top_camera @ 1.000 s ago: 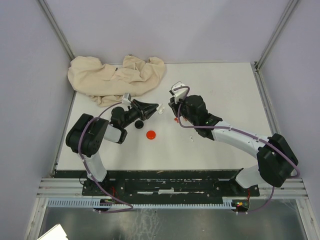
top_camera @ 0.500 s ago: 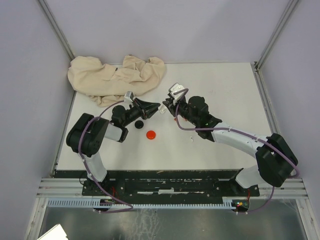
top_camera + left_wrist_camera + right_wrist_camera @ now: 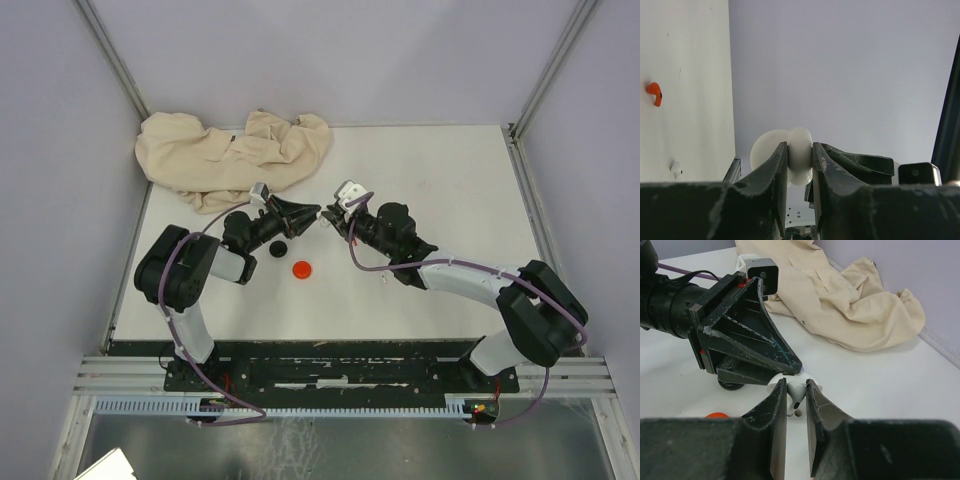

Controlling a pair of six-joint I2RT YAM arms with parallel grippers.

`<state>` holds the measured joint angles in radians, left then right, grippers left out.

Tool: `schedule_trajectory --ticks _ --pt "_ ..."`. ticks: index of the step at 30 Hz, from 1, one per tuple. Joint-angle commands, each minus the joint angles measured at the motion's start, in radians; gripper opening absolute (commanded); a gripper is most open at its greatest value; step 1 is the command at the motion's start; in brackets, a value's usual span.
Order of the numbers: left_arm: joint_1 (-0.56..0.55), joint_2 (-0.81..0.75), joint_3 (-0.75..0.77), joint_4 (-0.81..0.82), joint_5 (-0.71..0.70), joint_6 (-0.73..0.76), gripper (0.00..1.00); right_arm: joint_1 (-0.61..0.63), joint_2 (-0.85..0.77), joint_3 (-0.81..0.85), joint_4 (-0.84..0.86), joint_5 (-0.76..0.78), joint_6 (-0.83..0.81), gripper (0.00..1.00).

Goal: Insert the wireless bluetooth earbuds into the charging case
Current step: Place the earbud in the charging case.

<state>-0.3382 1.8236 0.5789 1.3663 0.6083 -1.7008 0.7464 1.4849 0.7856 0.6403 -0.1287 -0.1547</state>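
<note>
Beige cloth (image 3: 230,150) is bunched at the far-left corner of the counter (image 3: 450,200). The left gripper (image 3: 308,213) is noted with jaws closed narrowly on the white charging case (image 3: 800,152), whose lid is open. Facing it, the right gripper (image 3: 795,385) is noted with jaws pinched on a white earbud (image 3: 796,393), stem down, just over the case. A red earbud (image 3: 655,93) and a second white earbud (image 3: 675,169) are seen lying on the counter.
</note>
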Motion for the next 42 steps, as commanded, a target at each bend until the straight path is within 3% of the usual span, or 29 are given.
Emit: schedule_trajectory --ticks 1,21,30,42 --pt "-0.003 0.014 0.027 0.087 0.016 -0.05 0.03 0.005 0.007 0.004 0.079 -0.018 -0.013 0.01" --pt "-0.004 0.022 0.024 0.129 -0.003 -0.089 0.03 0.006 0.006 -0.011 0.056 -0.022 -0.035 0.03" --pt "-0.004 0.03 0.029 0.125 -0.013 -0.087 0.03 0.005 -0.004 -0.005 0.025 -0.024 -0.022 0.21" --pt "-0.004 0.043 0.033 0.119 -0.013 -0.078 0.03 0.005 -0.011 0.004 0.015 -0.051 0.003 0.32"
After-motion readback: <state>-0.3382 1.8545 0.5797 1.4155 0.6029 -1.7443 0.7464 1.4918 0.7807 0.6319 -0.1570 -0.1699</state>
